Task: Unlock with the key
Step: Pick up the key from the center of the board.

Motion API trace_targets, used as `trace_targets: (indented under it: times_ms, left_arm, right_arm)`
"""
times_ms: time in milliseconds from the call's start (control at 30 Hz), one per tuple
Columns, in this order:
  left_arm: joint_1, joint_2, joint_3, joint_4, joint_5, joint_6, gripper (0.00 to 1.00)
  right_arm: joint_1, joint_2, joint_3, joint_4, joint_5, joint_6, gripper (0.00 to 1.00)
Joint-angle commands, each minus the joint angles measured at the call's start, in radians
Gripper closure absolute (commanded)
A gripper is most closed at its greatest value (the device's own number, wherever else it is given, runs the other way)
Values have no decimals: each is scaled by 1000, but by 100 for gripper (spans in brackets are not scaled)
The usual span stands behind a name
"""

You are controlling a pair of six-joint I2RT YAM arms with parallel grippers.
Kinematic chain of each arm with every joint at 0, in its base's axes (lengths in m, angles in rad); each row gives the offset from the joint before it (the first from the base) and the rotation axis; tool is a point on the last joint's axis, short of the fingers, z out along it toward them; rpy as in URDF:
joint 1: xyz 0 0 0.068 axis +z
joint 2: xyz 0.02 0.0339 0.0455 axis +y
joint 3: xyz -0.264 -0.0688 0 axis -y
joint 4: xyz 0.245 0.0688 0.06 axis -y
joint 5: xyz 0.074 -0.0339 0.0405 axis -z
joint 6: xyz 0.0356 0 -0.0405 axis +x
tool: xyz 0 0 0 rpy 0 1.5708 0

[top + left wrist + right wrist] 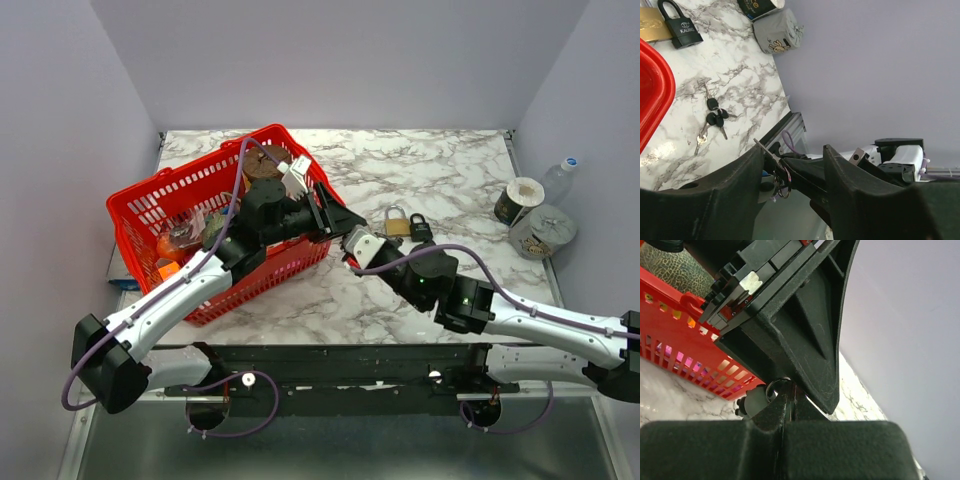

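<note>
On my right wrist feed, the right fingers (pixel 830 445) fill the bottom of the frame. They are pressed fully together, with a small wire ring peeking out at their tip, just left of centre. On the left wrist feed that ring hangs under the key (pixel 767 151) those fingers are pinching, low and a little left of centre, so the key is up off the bench (pixel 740 65).

The left fingers (pixel 850 185) stand apart along the bottom of that frame, one on each side of the key and the right arm's tip. The key's blade reaches toward the left-hand finger, but I can't tell whether it touches. I see nothing gripped by them.

A loose bunch of keys (pixel 714 117) lies flat on the marble at middle left. The red basket (pixel 652 85) rim shows at the left edge. At the upper left corner the black padlock (pixel 681 25) lies beside the brass padlock (pixel 650 27), apparently touching it. A grey wrapped roll (pixel 777 30) sits along the top edge.

From overhead, both arms meet at frame centre beside the basket's right corner, with the two padlocks just right of them.
</note>
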Motion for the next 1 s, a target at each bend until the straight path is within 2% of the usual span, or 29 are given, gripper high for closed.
trace_targets:
  times_ms: [0,300,600,667,733,833,900,933,967]
  left_arm:
    - [9,4,13,7,71,-27,46]
    - [28,0,2,4,84,-25,60]
    - [57,-13,-38,18,94,-35,88]
    - [60,-13,-42,27,97,-36,97]
    - [68,-10,-50,27,110,-36,100]
    - [77,-7,-56,67,117,-18,100]
    - [85,-11,-70,82,113,2,100]
    - [94,-14,-74,103,101,10,100]
    - [100,-20,-82,116,93,19,100]
  right_arm:
    - [23,13,-24,73,78,-66,99]
    - [69,27,-53,112,116,-128,99]
    - [112,40,-73,141,147,-163,99]
    - [120,42,-77,144,147,-166,99]
    - [125,40,-79,147,148,-166,98]
    - [126,42,-79,143,151,-157,95]
    - [126,39,-79,143,154,-125,89]
    - [126,33,-79,138,156,-109,84]
    - [126,28,-83,135,156,-74,73]
